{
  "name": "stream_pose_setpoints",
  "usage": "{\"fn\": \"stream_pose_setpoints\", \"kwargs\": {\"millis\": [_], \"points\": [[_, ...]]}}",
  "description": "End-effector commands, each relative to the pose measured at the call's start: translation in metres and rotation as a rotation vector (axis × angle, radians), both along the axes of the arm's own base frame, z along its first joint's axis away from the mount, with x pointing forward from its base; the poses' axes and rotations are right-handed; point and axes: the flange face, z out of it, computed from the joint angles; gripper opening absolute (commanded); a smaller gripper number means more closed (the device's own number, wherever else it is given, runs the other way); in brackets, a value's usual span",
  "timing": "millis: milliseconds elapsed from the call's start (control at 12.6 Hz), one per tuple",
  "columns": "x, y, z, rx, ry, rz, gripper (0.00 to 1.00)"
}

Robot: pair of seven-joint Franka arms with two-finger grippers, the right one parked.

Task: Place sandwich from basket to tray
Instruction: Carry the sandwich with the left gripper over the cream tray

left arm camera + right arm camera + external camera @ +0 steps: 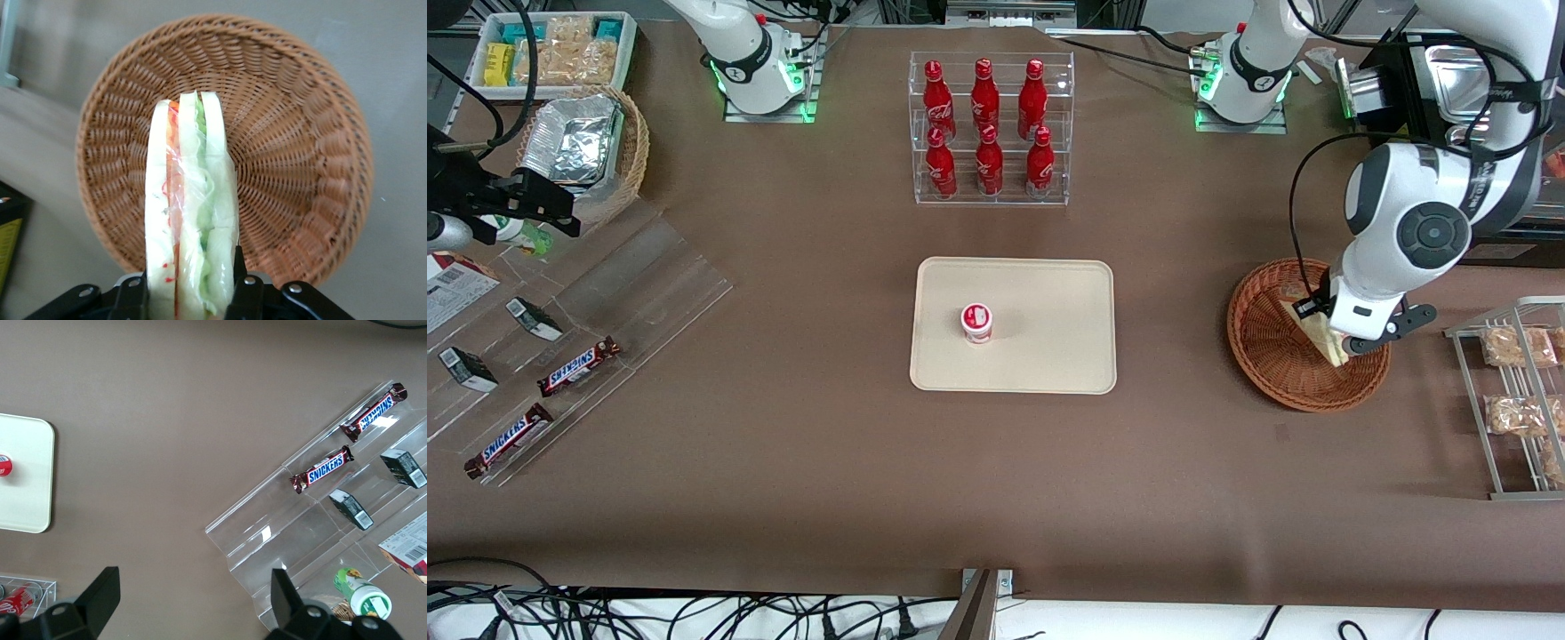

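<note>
Wrapped sandwich point(190, 220) clamped in gripper point(190, 293) above wicker basket point(1258, 347); tray point(1049, 293) apart.

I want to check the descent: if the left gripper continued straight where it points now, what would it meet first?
The gripper, shut on the sandwich, points down into the basket; the sandwich would likely meet its woven floor first.

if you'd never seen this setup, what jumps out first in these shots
Probably the gripper, shut on the wrapped sandwich over the reddish-brown basket toward the working arm's end of the table. Next, the cream tray mid-table, with a small red-and-white cup standing on it. Farther from the front camera than the tray, a clear rack of red bottles stands out.
</note>
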Motion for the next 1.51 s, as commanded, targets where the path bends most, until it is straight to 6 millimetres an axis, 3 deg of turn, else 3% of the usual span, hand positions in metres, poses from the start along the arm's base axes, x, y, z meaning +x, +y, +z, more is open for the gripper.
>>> {"fn": "stream_pose_setpoints", "kwargs": {"millis": [0,159,318,477,795,1113,1430], "points": [[0.006,-0.022,0.032,0.008,0.039,-0.105,0.4],[0.008,-0.042,0.047,-0.018,0.061,-0.157,0.4],[0.006,-0.074,0.058,-0.076,0.084,-0.25,0.41],[-0.001,-0.121,0.067,-0.145,0.08,-0.306,0.4],[-0.012,-0.192,0.083,-0.215,0.065,-0.394,0.4],[-0.019,-0.264,0.074,-0.293,0.068,-0.418,0.41],[-0.034,-0.329,0.031,-0.29,0.028,-0.416,0.41]]}}
